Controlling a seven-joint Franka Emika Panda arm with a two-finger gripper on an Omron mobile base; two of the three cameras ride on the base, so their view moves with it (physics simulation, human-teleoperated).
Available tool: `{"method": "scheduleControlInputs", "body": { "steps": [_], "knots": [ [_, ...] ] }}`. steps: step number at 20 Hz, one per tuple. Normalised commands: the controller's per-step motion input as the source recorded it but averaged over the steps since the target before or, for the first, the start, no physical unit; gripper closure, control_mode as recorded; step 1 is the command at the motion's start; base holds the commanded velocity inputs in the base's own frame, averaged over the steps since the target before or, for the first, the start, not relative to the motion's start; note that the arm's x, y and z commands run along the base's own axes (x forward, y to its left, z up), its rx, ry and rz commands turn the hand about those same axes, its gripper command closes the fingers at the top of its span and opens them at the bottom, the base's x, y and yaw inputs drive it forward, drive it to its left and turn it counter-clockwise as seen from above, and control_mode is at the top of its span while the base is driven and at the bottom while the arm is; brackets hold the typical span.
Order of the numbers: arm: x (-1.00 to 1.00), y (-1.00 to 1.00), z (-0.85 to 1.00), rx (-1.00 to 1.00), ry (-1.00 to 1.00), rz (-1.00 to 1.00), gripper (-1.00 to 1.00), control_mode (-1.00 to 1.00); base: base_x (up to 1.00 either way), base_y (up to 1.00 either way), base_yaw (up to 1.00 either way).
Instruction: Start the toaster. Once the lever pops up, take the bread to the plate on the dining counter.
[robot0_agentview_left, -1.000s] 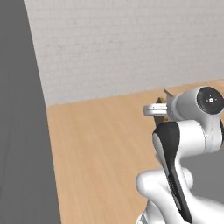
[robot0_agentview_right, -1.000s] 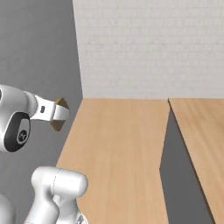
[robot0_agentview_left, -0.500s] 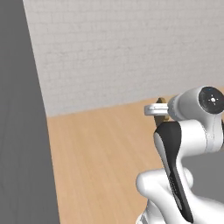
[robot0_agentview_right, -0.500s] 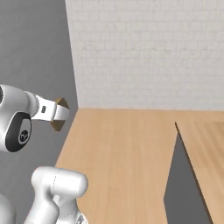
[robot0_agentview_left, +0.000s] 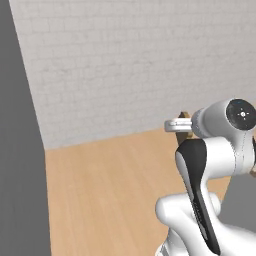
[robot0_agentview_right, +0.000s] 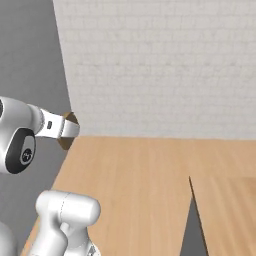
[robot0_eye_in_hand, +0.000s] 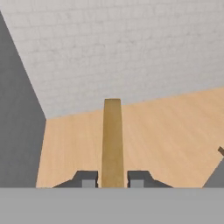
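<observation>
The bread (robot0_eye_in_hand: 112, 142) is brown, like toast, a bit darker along its edge. The two finger tips (robot0_eye_in_hand: 87, 178) on each side of the bread are dark grey.

Behind the bread, the wall (robot0_eye_in_hand: 122, 48) is pale grey-white with a faint pattern of little bricks. Left of the bread stands a plain, flat grey panel (robot0_eye_in_hand: 17, 127) with no pattern at all.

Under the bread, the floor (robot0_eye_in_hand: 166, 135) is light yellow-brown wood with thin, soft lines running along it. In the right base view a dark grey counter side shows between the floor and the wood countertop.

The arm (robot0_agentview_left: 215, 155) beside the bread is shiny white with black parts.
</observation>
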Motion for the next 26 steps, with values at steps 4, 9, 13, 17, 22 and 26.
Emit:
{"method": "scheduleControlInputs", "body": {
  "steps": [4, 9, 13, 17, 22, 26],
  "knots": [
    [0.0, 0.0, 0.0, 0.0, 0.0, 0.0, 1.0, 1.0, 1.0, -0.7, -0.07],
    [0.0, 0.0, 0.0, 0.0, 0.0, 0.0, 1.0, 1.0, 1.0, -0.35, -0.22],
    [0.0, 0.0, 0.0, 0.0, 0.0, 0.0, 1.0, 1.0, 1.0, 0.0, -0.44],
    [0.0, 0.0, 0.0, 0.0, 0.0, 0.0, 1.0, 1.0, 0.95, 0.01, -0.59],
    [0.0, 0.0, 0.0, 0.0, 0.0, 0.0, 1.0, 1.0, 0.39, 0.01, -0.8],
    [0.0, 0.0, 0.0, 0.0, 0.0, 0.0, 1.0, 1.0, 0.16, 0.0, -0.88]
  ]
}}
